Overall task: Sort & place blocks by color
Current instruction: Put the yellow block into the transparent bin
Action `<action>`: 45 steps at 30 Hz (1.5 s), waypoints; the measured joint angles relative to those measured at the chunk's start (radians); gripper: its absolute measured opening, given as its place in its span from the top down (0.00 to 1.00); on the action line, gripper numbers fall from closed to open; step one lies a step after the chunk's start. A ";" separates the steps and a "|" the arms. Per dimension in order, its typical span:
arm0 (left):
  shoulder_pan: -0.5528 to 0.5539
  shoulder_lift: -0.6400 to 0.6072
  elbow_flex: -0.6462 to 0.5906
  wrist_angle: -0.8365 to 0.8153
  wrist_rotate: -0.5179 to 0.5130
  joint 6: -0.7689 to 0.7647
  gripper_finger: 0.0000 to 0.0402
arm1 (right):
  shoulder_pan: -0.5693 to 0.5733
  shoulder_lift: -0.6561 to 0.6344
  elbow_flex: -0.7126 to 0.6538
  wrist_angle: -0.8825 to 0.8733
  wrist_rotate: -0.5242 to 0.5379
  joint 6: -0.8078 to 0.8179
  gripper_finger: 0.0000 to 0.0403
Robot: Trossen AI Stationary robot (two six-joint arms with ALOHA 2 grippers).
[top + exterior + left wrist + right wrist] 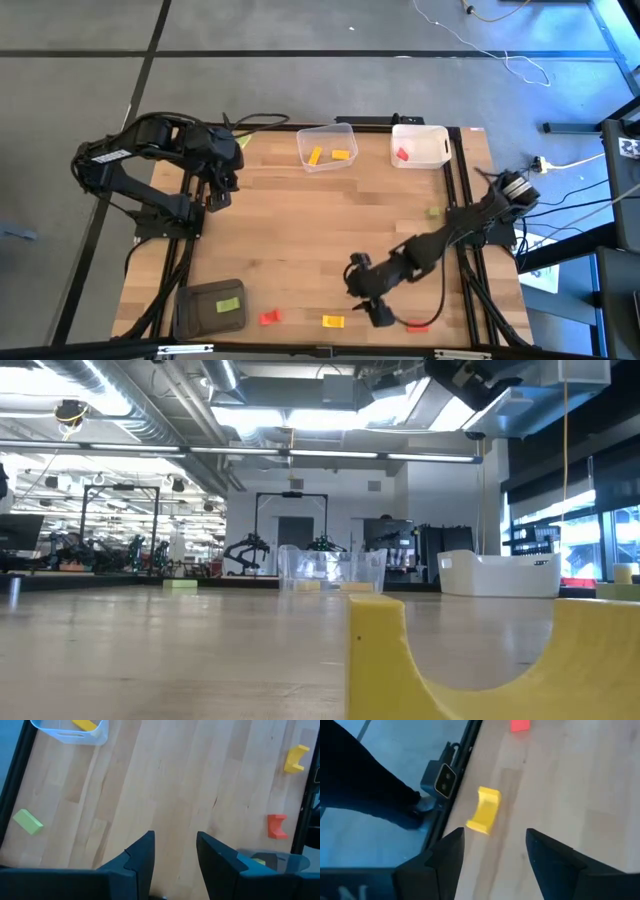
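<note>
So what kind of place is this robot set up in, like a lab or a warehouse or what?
Most likely a robotics lab or workshop. Across the wooden table, the low view shows an open hall with exposed ceiling ducts and strip lights, and more robot arm rigs standing on benches in the background.

Pale matt wood table (330,230); clear glossy plastic bin (327,147); smooth matt yellow block (485,810).
</note>
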 joint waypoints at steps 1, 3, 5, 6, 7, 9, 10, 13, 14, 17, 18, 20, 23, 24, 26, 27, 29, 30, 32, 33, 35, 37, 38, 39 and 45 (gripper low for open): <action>0.000 0.000 0.000 0.000 0.000 0.000 0.66 | 0.009 0.020 0.011 0.002 0.006 0.005 0.47; 0.000 -0.001 0.000 0.000 0.000 0.000 0.66 | 0.023 0.062 0.032 -0.005 0.011 0.021 0.47; 0.000 0.000 0.000 0.000 0.000 -0.011 0.66 | 0.031 0.096 0.055 0.001 0.008 0.048 0.47; 0.000 0.000 0.000 0.000 0.000 -0.014 0.66 | 0.036 0.110 0.066 -0.002 0.009 0.069 0.47; 0.000 0.000 0.000 0.000 0.001 -0.015 0.66 | 0.040 0.125 0.080 -0.001 0.010 0.087 0.47; 0.000 0.000 0.000 0.000 0.001 -0.016 0.66 | 0.049 0.154 0.103 0.003 0.015 0.099 0.47; 0.000 0.000 0.000 -0.001 0.001 -0.015 0.66 | 0.054 0.167 0.111 -0.002 0.020 0.100 0.47; 0.000 0.000 0.000 -0.002 0.001 -0.014 0.66 | 0.069 0.203 0.139 0.006 0.056 0.129 0.47; 0.000 0.000 0.000 -0.004 0.001 -0.006 0.66 | 0.071 0.214 0.151 0.003 0.063 0.145 0.47; 0.000 0.000 0.000 -0.012 0.000 0.039 0.66 | 0.080 0.242 0.181 0.003 0.104 0.148 0.47; 0.000 -0.001 0.000 -0.011 0.000 0.045 0.66 | 0.082 0.252 0.193 0.004 0.124 0.148 0.47; 0.000 0.000 0.000 -0.012 0.000 0.056 0.66 | 0.085 0.265 0.206 0.008 0.159 0.148 0.47; -0.001 0.000 0.000 -0.015 0.000 0.081 0.66 | 0.086 0.279 0.209 0.014 0.164 0.152 0.47; -0.001 0.000 0.000 -0.015 0.000 0.090 0.66 | 0.086 0.279 0.206 0.014 0.164 0.156 0.47; -0.001 0.000 0.000 -0.015 -0.001 0.098 0.66 | 0.086 0.279 0.202 0.011 0.166 0.174 0.47; 0.000 0.000 0.000 -0.015 -0.002 0.098 0.66 | 0.086 0.279 0.202 0.006 0.166 0.176 0.47; 0.000 0.000 0.000 -0.015 -0.002 0.098 0.66 | 0.086 0.279 0.201 0.001 0.166 0.176 0.47; 0.000 0.000 0.000 -0.015 -0.002 0.098 0.66 | 0.085 0.279 0.201 0.000 0.166 0.176 0.47; -0.001 0.000 0.000 -0.015 -0.002 0.098 0.66 | 0.085 0.282 0.201 -0.004 0.166 0.178 0.47; -0.001 0.000 0.000 -0.015 -0.002 0.098 0.66 | 0.085 0.285 0.201 -0.001 0.166 0.180 0.47; 0.000 0.000 0.000 -0.015 -0.002 0.098 0.66 | 0.085 0.292 0.201 -0.007 0.164 0.196 0.47; 0.000 0.000 0.000 -0.014 -0.002 0.098 0.66 | 0.085 0.305 0.201 -0.001 0.159 0.215 0.47; 0.000 0.000 0.000 -0.015 -0.002 0.098 0.66 | 0.085 0.312 0.201 -0.006 0.157 0.221 0.47; 0.000 0.000 0.000 -0.015 -0.002 0.098 0.66 | 0.085 0.320 0.201 -0.001 0.150 0.224 0.47; 0.000 0.000 0.000 -0.014 -0.002 0.098 0.66 | 0.086 0.365 0.199 0.043 0.114 0.229 0.47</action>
